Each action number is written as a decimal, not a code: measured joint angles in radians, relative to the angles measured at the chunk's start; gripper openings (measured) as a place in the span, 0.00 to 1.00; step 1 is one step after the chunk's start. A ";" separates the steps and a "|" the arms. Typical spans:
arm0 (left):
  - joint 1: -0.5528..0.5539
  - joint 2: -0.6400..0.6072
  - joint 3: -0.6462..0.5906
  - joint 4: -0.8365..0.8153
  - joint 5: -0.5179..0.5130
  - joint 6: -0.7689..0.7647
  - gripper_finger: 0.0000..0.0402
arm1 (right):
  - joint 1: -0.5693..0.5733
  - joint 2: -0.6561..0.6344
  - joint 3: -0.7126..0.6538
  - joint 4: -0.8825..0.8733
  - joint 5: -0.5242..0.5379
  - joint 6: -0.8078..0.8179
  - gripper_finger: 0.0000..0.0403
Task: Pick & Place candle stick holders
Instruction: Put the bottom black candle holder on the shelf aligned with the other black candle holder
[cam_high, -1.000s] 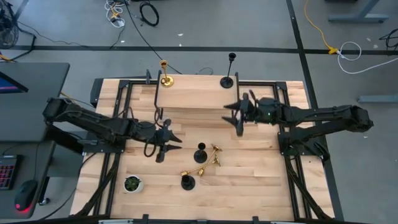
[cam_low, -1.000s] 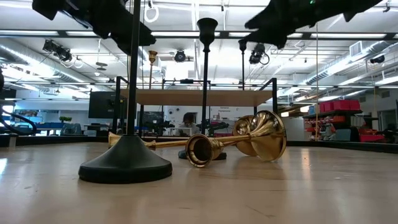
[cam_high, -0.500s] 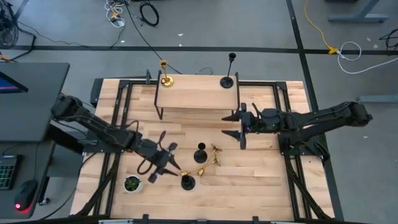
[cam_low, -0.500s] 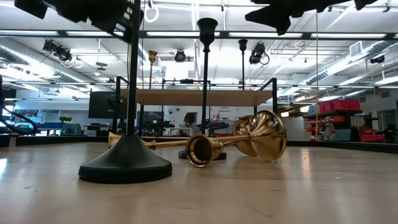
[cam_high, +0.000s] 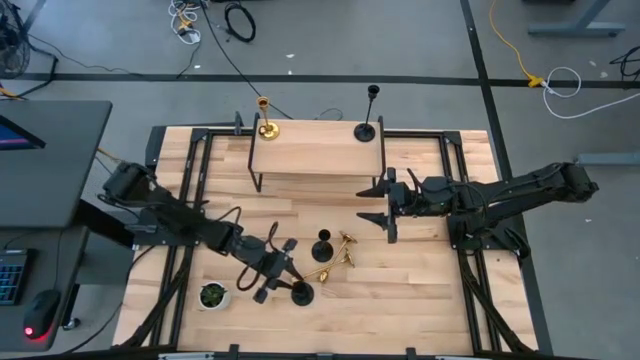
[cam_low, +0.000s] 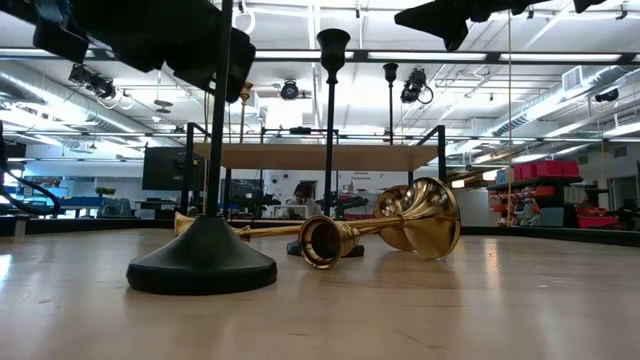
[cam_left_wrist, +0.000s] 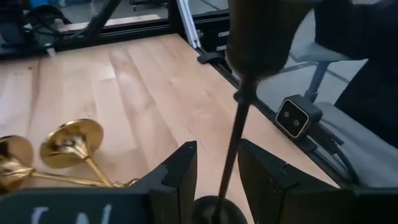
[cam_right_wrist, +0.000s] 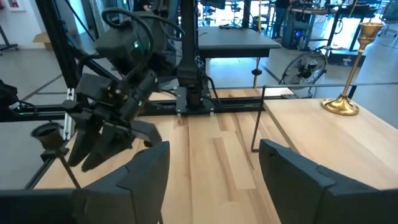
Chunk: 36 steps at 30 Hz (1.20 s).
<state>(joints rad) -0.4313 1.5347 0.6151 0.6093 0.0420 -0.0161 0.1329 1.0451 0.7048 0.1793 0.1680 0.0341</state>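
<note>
The left gripper (cam_left_wrist: 214, 180) has its two fingers partly open on each side of the thin stem of a black candle stick holder (cam_high: 301, 292). The stem stands in the gap, and I cannot tell if the fingers touch it yet. This holder stands upright on the tabletop (cam_high: 420, 300), just beside the small white pot (cam_high: 212, 296) with a plant.

Near that pot, going toward the raised shelf (cam_high: 315, 155), two gold holders (cam_high: 330, 262) lie on their sides and another black one (cam_high: 322, 246) stands up.

The black holder looks hard and stiff. Its round base looks heavy and its top is light, so it could tip. The stem is smooth and may slip. Grab it low on the stem.

The right gripper (cam_high: 380, 203) waits partly open and empty, near the shelf.
</note>
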 joint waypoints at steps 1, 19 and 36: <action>0.000 0.012 0.000 0.020 0.008 -0.001 0.30 | 0.000 0.000 0.000 0.000 0.000 0.000 0.62; 0.000 0.089 0.000 0.126 0.036 -0.025 0.12 | 0.000 0.000 0.000 -0.007 0.035 0.000 0.62; 0.020 -0.014 0.000 0.064 0.015 -0.109 0.03 | 0.000 0.000 0.000 -0.019 0.034 0.003 0.62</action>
<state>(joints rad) -0.4110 1.5203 0.6147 0.6732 0.0566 -0.1254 0.1326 1.0454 0.7048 0.1607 0.2020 0.0373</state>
